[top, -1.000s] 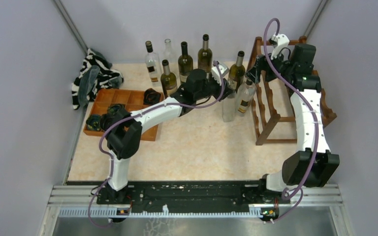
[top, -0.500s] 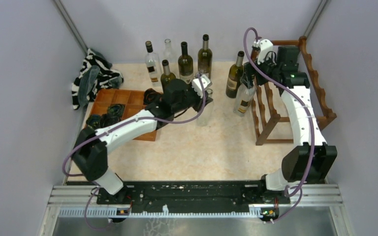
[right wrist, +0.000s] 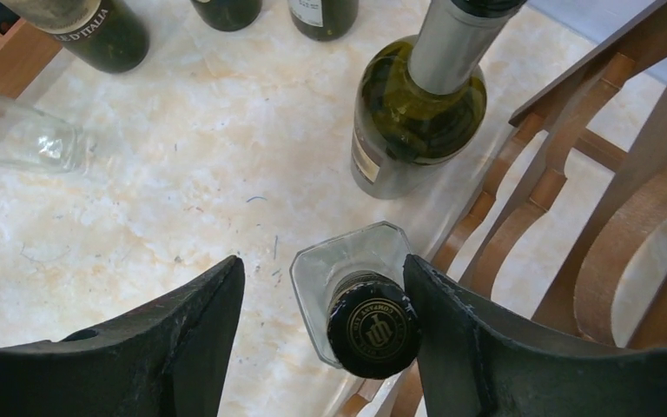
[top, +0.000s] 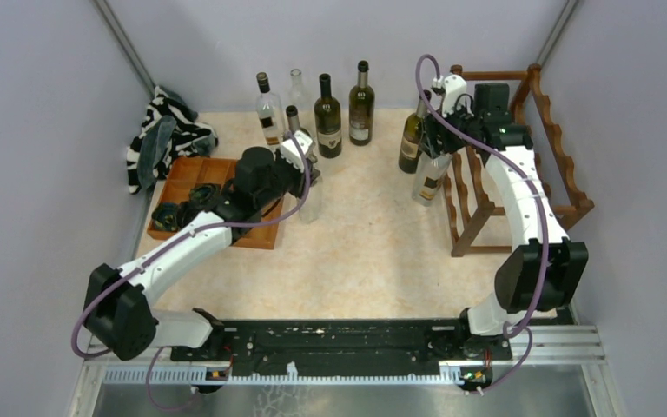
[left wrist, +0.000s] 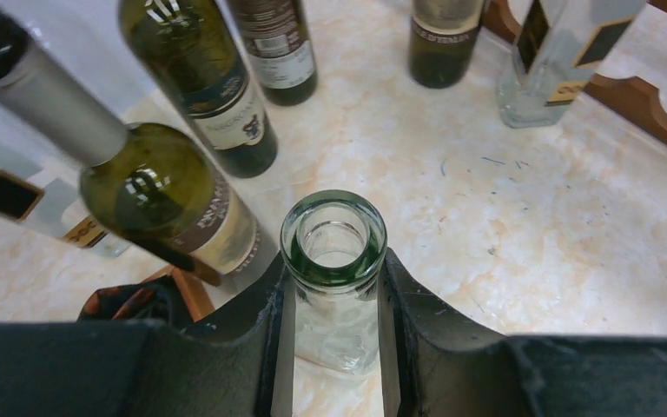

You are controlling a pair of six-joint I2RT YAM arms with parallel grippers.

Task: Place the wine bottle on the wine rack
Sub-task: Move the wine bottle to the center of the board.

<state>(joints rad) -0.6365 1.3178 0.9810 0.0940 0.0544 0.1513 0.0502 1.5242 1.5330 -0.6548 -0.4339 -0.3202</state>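
We count eight bottles, all upright on the tabletop (top: 373, 252), one wine rack (top: 563, 161), one compartment tray (top: 224, 172), one striped cloth (top: 167, 130) and two arms. The rack stands at the far right of the tabletop. Five bottles are grouped along the far edge, left of centre. A green bottle (top: 411, 143) and a square clear bottle (top: 428, 178) stand just left of the rack, and a clear open-necked bottle (top: 310, 201) stands beside the tray's right end. The overhead view gives this full count and shows the left arm (top: 182, 252) reaching over the tray and the right arm (top: 525, 191) reaching over the rack to its left side, but it does not show how the jaws stand. The left wrist view shows the left jaws closed tight on the neck of the open-necked bottle (left wrist: 333, 265), which has no cap. The right wrist view shows the right jaws parted on either side of the square bottle's black cap (right wrist: 372, 326). There is a clear gap on one side. The other finger is just beside the cap, and we cannot tell whether it touches. The same view shows a scalloped rack rail (right wrist: 608, 217) close beside the square bottle.
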